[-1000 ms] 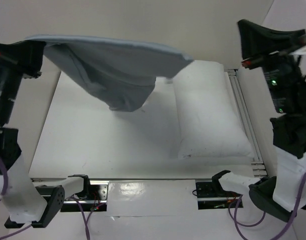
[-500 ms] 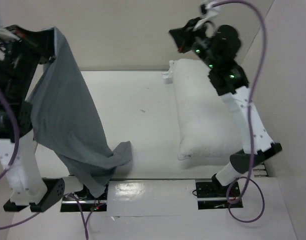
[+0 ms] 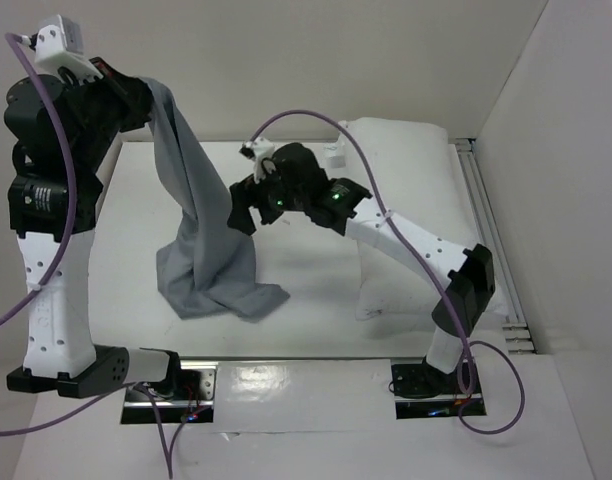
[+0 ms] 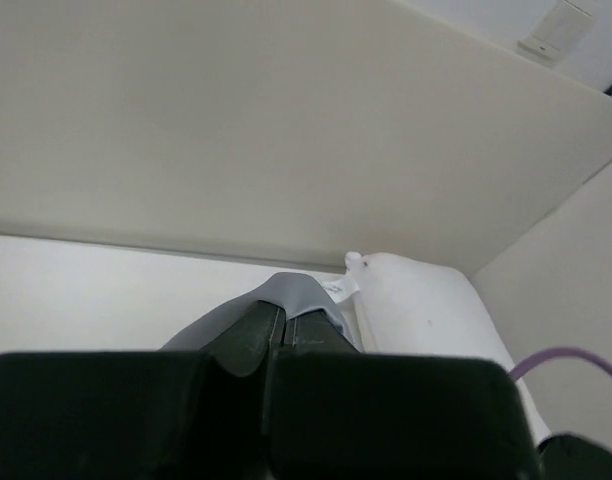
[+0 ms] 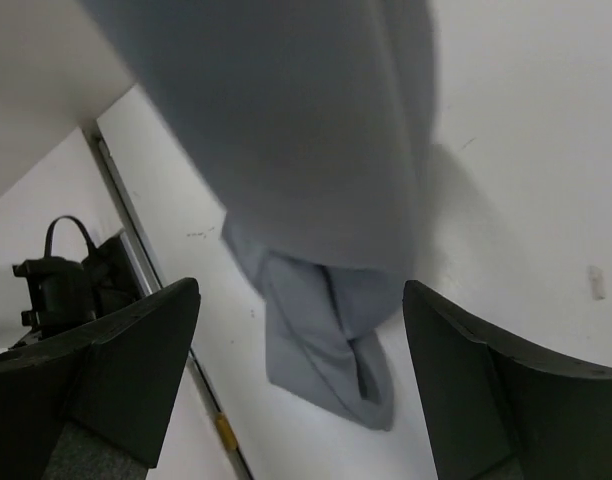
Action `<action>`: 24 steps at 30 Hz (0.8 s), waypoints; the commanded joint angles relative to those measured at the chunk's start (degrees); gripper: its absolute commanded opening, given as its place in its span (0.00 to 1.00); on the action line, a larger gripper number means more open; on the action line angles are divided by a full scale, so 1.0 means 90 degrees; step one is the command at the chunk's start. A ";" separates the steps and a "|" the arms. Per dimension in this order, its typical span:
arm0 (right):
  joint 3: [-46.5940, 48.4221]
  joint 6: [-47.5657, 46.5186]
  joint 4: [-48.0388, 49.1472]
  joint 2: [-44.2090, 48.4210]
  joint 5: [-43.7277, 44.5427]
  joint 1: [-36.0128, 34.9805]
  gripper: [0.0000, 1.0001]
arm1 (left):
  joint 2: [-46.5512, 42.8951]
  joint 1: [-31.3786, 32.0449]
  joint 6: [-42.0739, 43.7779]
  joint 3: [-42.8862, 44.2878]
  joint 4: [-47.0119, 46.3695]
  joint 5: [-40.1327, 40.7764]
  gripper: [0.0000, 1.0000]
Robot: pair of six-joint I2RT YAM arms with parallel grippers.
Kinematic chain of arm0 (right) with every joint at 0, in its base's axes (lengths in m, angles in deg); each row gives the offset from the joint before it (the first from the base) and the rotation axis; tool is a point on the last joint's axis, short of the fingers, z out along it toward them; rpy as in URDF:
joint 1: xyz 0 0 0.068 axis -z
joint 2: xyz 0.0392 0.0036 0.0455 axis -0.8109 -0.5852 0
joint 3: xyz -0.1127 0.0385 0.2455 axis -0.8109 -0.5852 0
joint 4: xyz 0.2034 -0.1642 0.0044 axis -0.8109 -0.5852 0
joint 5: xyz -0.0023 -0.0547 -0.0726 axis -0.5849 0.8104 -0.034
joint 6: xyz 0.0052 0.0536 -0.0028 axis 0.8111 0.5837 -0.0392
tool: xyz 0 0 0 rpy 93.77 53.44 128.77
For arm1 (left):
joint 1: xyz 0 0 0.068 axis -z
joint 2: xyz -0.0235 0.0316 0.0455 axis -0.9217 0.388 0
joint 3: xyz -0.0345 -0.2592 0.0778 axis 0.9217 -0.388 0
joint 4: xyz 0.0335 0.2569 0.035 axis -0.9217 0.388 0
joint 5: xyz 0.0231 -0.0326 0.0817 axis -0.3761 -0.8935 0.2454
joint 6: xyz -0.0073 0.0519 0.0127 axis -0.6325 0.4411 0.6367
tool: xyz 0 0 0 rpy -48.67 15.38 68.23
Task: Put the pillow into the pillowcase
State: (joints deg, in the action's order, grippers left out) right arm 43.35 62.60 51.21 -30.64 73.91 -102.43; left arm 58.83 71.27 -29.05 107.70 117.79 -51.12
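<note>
The grey pillowcase (image 3: 201,230) hangs from my left gripper (image 3: 146,100), which is raised high at the back left and shut on the cloth's top edge. Its lower end lies bunched on the table. In the left wrist view the shut gripper (image 4: 286,320) pinches the grey pillowcase (image 4: 304,292), with the white pillow (image 4: 426,310) beyond. The pillow (image 3: 411,165) lies along the right side, partly behind my right arm. My right gripper (image 3: 242,208) reaches to the table's middle, right beside the hanging cloth, open and empty. In its wrist view the pillowcase (image 5: 306,150) fills the space ahead of the open gripper (image 5: 301,300).
The white table (image 3: 306,290) has metal rails along its right edge (image 3: 481,200) and front edge (image 3: 286,362). A beige back wall and a right side wall (image 3: 566,150) close in the space. My right arm stretches across the pillow's near half.
My right arm swung from the back right across to the table's middle and its gripper opened. The pillowcase, still in my left gripper, now hangs straight down with its end on the table.
</note>
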 commanded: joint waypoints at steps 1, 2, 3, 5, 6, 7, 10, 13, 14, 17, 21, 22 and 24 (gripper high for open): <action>0.0095 0.0061 -0.0253 -0.0488 0.0298 -0.0303 0.90 | 0.0152 0.0062 0.0222 -0.0326 -0.0712 0.0787 0.00; 0.0096 0.0061 -0.0361 -0.0779 0.0366 -0.0400 0.90 | 0.0298 0.0062 0.0222 -0.0394 -0.0712 0.0953 0.00; 0.0193 0.0061 -0.0613 -0.0917 0.0473 -0.0401 0.90 | 0.0493 0.0062 0.0290 -0.0395 -0.0712 0.1148 0.00; 0.0194 0.0003 -0.0810 -0.1104 0.0688 -0.0586 0.90 | 0.1254 0.0062 0.0358 -0.0395 -0.0781 0.1617 0.00; 0.0194 0.0003 -0.0898 -0.1172 0.0882 -0.0683 0.90 | 0.1586 -0.0015 0.0359 -0.0250 -0.0636 0.1783 0.00; -0.0106 0.0003 -0.0899 -0.1173 0.0971 -0.0684 0.90 | 0.1956 -0.0016 0.0359 0.0264 -0.0460 0.1785 0.00; -0.0760 0.0061 -0.0899 -0.1075 0.1235 -0.0850 0.91 | 0.3801 -0.0074 0.0603 0.2319 0.1294 0.1406 0.47; -0.1163 0.0140 -0.0831 -0.0997 0.1538 -0.1093 0.92 | 0.4130 -0.0074 0.0467 0.1771 0.1954 0.1179 0.86; -0.1299 0.0227 -0.0831 -0.0997 0.1538 -0.1171 0.92 | 0.3896 -0.0074 0.0398 0.1222 0.1799 0.1179 0.91; -0.1300 0.0227 -0.0665 -0.1162 0.1549 -0.1308 0.92 | 0.2977 -0.0191 0.0135 -0.0645 0.1300 0.1101 0.97; -0.0891 0.0101 -0.0665 -0.1737 0.1344 -0.1455 0.92 | 0.2313 -0.0630 -0.0566 -0.2189 0.1533 0.1218 0.97; -0.0832 0.0100 -0.0665 -0.1816 0.1343 -0.1455 0.92 | 0.2176 -0.0699 -0.0704 -0.2521 0.1592 0.1286 0.96; -0.0763 0.0032 -0.0665 -0.1983 0.1265 -0.1524 0.92 | 0.1678 -0.0845 -0.1094 -0.3633 0.1661 0.1287 0.91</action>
State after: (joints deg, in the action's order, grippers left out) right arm 34.21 63.72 44.23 -46.07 85.54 -115.46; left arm 81.98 65.98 -32.33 81.60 131.34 -40.54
